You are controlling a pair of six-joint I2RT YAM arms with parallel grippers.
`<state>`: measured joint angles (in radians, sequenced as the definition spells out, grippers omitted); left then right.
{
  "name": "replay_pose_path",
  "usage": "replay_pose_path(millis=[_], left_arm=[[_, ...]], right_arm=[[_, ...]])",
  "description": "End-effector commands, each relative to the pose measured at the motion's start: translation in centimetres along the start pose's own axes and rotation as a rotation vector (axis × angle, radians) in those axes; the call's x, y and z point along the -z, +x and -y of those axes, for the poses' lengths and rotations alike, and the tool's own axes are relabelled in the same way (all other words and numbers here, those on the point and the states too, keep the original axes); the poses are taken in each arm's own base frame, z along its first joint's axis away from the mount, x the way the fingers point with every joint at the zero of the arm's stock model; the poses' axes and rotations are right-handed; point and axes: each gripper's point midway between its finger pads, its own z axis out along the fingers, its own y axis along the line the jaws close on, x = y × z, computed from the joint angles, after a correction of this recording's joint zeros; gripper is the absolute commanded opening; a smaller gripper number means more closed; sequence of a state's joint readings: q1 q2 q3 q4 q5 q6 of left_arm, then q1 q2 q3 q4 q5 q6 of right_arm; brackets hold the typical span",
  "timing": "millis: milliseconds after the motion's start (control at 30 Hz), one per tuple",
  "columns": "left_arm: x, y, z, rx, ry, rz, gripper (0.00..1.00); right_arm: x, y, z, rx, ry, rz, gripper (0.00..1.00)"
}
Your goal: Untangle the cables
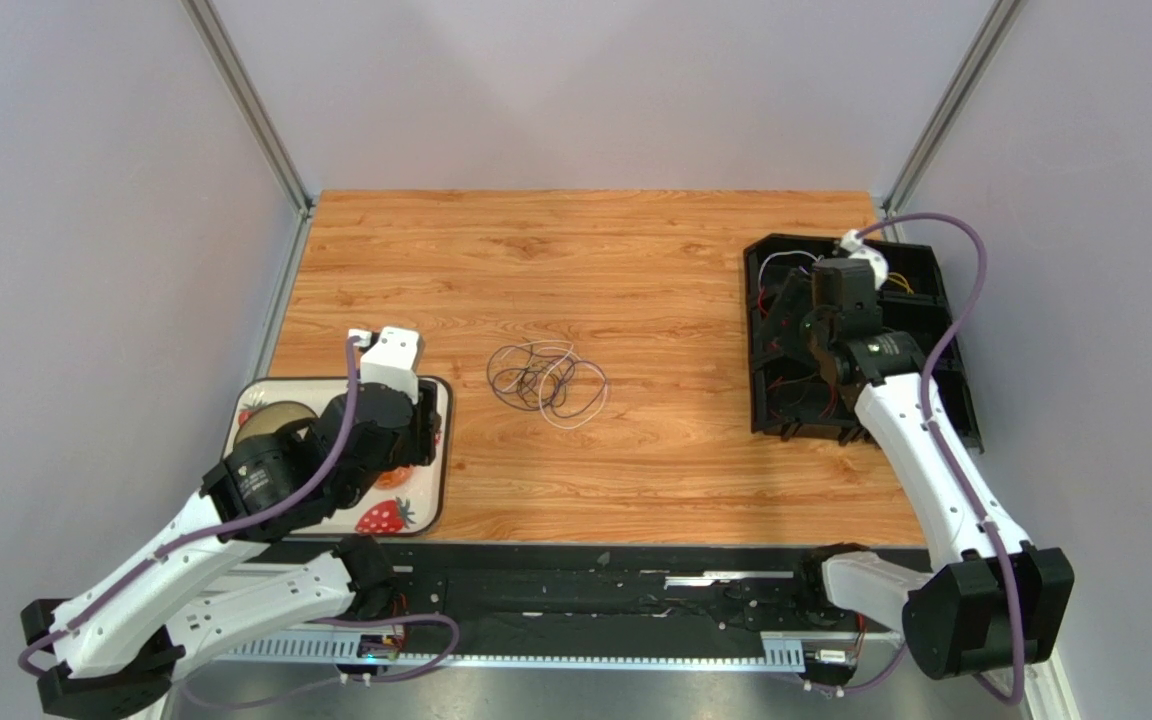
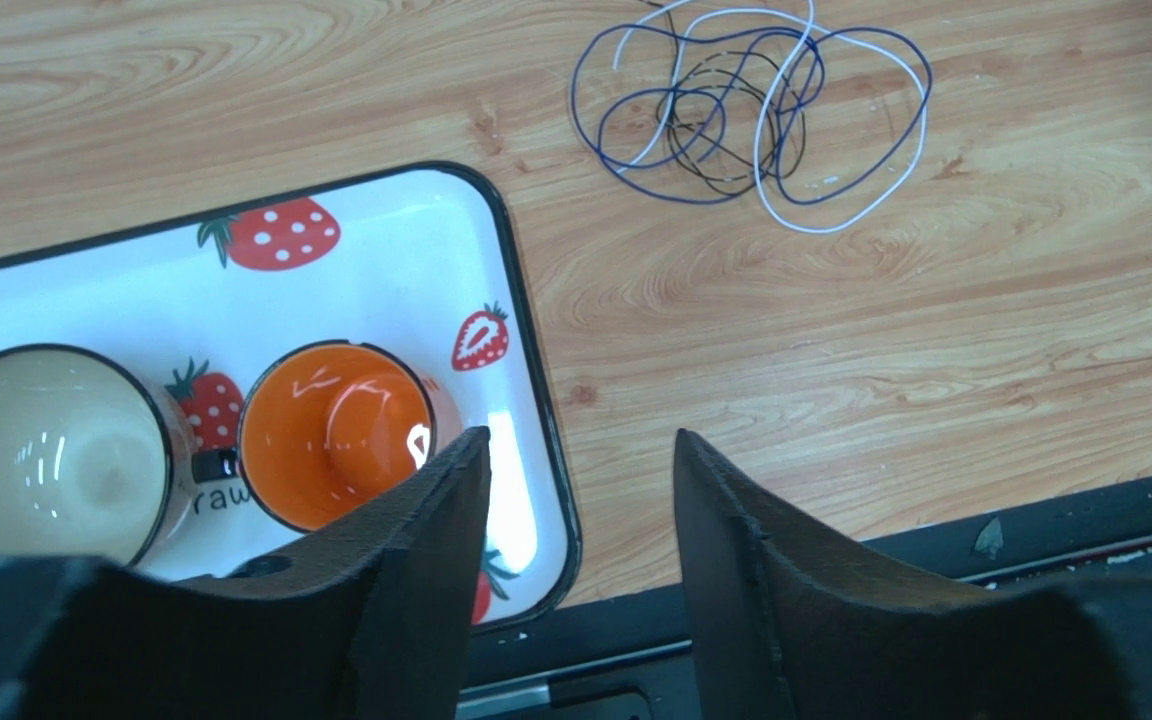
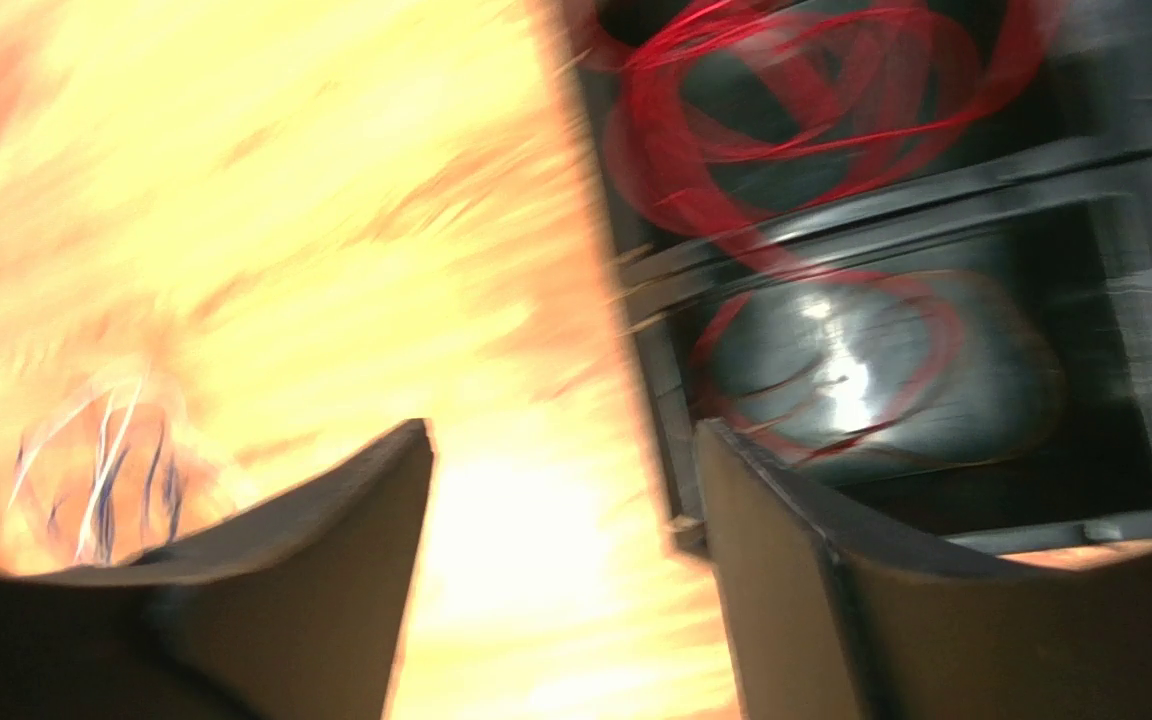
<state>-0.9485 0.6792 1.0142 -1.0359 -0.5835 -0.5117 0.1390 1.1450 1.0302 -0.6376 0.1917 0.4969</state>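
A tangle of thin cables (image 1: 546,381) in blue, white and dark colours lies curled on the wooden table near its middle; the left wrist view shows the cables (image 2: 748,113) at the top. Red cables (image 3: 800,105) lie coiled in the black tray (image 1: 778,405) at the right. My left gripper (image 2: 579,450) hovers open over the edge of the strawberry tray, nothing between its fingers. My right gripper (image 3: 560,435) is open and empty above the black tray's left edge; that view is blurred.
A white strawberry-print tray (image 2: 530,375) at the left holds an orange cup (image 2: 334,435) and a cream cup (image 2: 49,450). The black tray (image 3: 657,390) has several compartments. A black rail (image 1: 597,593) runs along the near table edge.
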Motion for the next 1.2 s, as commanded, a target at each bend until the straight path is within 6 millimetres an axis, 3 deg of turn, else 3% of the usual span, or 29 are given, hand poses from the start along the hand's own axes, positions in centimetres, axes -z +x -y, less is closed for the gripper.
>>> replay_pose_path(millis=[0,167,400,667,833,1000,1167], left_arm=[[-1.0,-0.4,1.4,-0.027,0.015,-0.023,0.61],[-3.1,-0.8,4.2,-0.007,0.051,-0.047,0.64],[-7.7,-2.0,8.6,-0.027,0.069,-0.084,0.63],[-12.3,-2.6,11.4,0.032,0.094,-0.143,0.61],[-12.2,-1.7,11.3,0.045,0.083,-0.189,0.58],[-10.1,-1.3,9.3,0.059,0.053,-0.190,0.58],[-8.0,-0.8,7.3,0.080,0.024,-0.176,0.58]], right_arm=[[2.3,2.0,-5.6,0.130,-0.168,-0.064,0.74],[2.7,5.7,-9.3,0.150,-0.282,-0.151,0.73],[2.2,11.3,-13.7,0.206,-0.417,-0.290,0.71],[-0.6,13.0,-17.7,0.236,-0.486,-0.372,0.67],[-2.7,14.7,-19.8,0.249,-0.523,-0.439,0.63],[-4.1,15.2,-21.6,0.266,-0.547,-0.461,0.61],[-5.9,16.6,-22.2,0.289,-0.530,-0.495,0.59]])
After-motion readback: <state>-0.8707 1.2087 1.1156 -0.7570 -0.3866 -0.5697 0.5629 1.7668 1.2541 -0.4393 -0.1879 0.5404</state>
